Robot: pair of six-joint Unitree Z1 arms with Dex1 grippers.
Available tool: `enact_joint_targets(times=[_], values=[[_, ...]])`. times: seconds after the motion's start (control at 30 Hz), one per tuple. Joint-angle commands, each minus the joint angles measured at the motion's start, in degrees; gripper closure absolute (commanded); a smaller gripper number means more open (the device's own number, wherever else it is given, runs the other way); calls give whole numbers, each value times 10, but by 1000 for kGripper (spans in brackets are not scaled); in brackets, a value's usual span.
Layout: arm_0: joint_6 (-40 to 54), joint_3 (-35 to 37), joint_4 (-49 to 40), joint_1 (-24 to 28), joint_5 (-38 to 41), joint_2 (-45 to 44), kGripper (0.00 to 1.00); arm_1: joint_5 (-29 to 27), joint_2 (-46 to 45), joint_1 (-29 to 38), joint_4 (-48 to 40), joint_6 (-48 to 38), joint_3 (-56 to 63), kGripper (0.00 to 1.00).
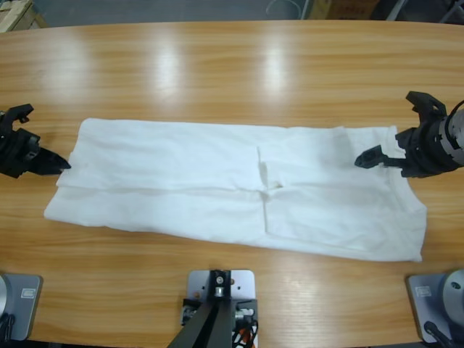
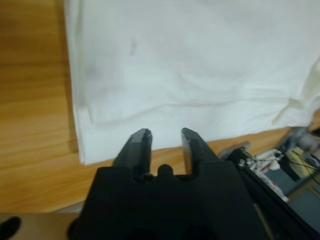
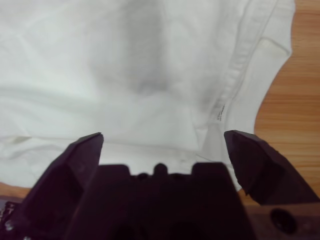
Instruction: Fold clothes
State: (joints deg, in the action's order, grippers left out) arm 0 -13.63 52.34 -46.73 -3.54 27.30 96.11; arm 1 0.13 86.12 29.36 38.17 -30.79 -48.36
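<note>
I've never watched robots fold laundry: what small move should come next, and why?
Probably the right gripper lowers onto the T-shirt's collar end: its jaws are spread wide just above the cloth, while the left gripper, jaws narrowly parted, waits at the opposite edge.

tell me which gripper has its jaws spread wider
The right gripper, by the T-shirt's collar end: its jaws gape wide, while the left gripper's are nearly together.
</note>
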Motion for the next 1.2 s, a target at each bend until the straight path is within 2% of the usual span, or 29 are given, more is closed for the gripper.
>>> enact_joint_targets(times=[0.03, 0.1, 0.17, 0.2, 0.27, 0.53, 0.63, 0.83, 0.93, 1.1, 1.2], values=[[38, 19, -2, 88, 14, 65, 42, 6, -5, 0, -14, -1, -1, 0], [45, 39, -4, 99, -11, 66, 0, 6, -6, 0, -14, -1, 0, 0], [132, 85, -39, 92, -75, 79, 3, 6, -10, 0, -14, -1, 1, 0], [165, 102, -61, 96, -80, 98, 11, 6, -13, 0, -14, -1, 2, 0], [197, 119, -84, 102, -32, 123, 46, 5, -17, 0, -14, -1, 2, 0], [239, 142, -91, 122, -3, 198, 3, 0, -8, 0, -20, -1, 3, 0], [267, 148, -90, 123, 52, 238, 17, 0, -8, 0, -20, -1, 3, 0], [286, 151, -92, 132, 79, 250, 13, -4, -4, 0, -23, 0, 1, 0], [291, 168, -106, 117, 75, 271, 13, -8, -2, 0, -25, -1, 0, 0], [298, 203, -141, 47, 48, 305, 9, -16, -4, -2, -25, -1, 0, 0], [297, 216, -156, 47, 43, 319, 9, -19, -5, -5, -25, -1, 1, 0]])
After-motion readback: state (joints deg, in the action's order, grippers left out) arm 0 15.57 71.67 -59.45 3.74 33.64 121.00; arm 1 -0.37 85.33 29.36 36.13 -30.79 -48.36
